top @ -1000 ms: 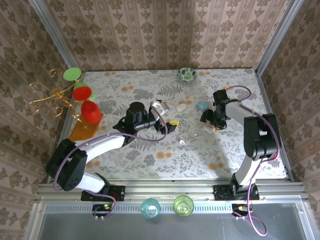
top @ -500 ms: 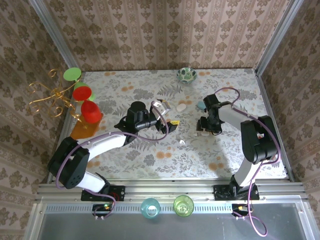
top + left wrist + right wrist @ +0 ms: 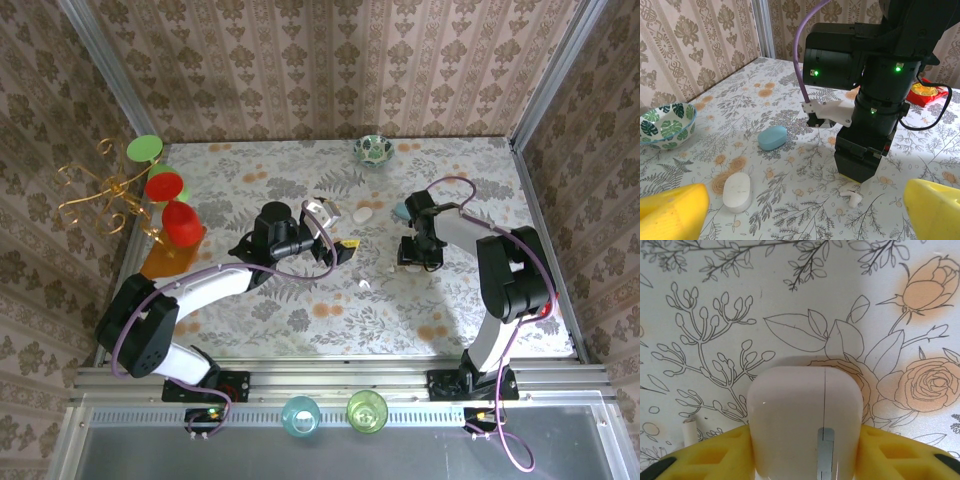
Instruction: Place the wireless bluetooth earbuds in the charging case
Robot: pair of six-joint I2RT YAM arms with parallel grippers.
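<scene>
Earbud (image 3: 852,197) lies beside white case (image 3: 805,400) clasped in right pincer (image 3: 805,442)

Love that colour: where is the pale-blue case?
In the left wrist view the pale-blue case lies on the flowered table, between the leaf-patterned bowl and the right arm, a white oval case beside it.

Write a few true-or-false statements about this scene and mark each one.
1. The left fingers stand open, holding nothing. True.
2. A white square case sits between the right fingers. True.
3. The blue case lies in the bowl. False: it lies on the table, apart from the bowl.
4. The earbud near the right fingers is blue. False: it is white.
</scene>
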